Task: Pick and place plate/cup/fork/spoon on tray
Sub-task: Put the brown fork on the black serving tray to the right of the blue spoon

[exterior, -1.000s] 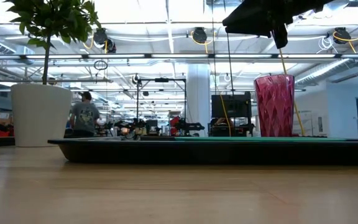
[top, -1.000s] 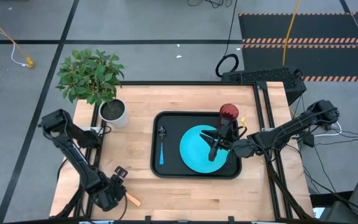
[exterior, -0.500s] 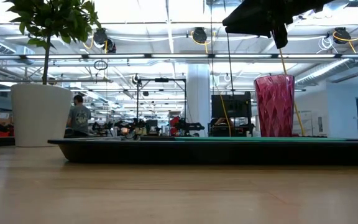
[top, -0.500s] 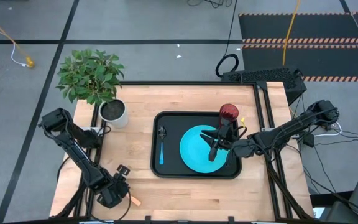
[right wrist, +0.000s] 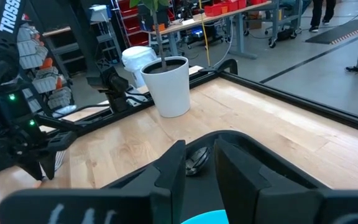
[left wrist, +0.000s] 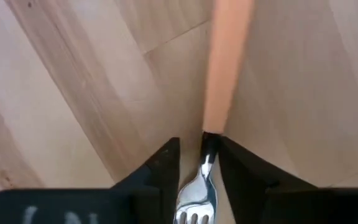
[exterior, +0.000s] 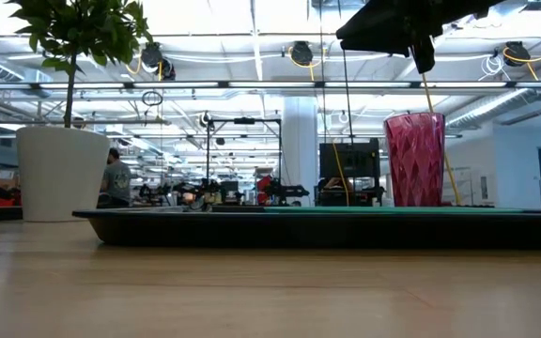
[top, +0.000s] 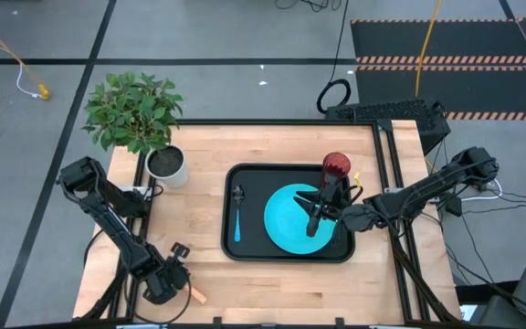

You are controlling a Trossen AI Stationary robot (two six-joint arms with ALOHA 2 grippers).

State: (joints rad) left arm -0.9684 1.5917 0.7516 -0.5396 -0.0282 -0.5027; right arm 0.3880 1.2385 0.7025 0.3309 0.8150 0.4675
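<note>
Fork (left wrist: 224,93) with orange plastic handle, silver tines cut off at frame bottom, left gripper (left wrist: 199,163) fingers narrowly apart straddling its neck, grip unclear, right gripper (top: 315,217) over turquoise plate (top: 286,219), fingers' state unclear.

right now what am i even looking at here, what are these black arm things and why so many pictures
These are two robot arms at a wooden table, each ending in a two-finger gripper. One picture looks straight down from above, one looks level across the tabletop, and one comes from a camera on each arm's wrist.

On the table sits a black tray holding a turquoise plate, a red cup and a blue-handled spoon. A potted plant stands beside the tray.

The left gripper is down at the table's near edge, its open fingers on either side of an orange-handled fork lying on the wood, not yet lifted. The right gripper waits above the plate, holding nothing.
</note>
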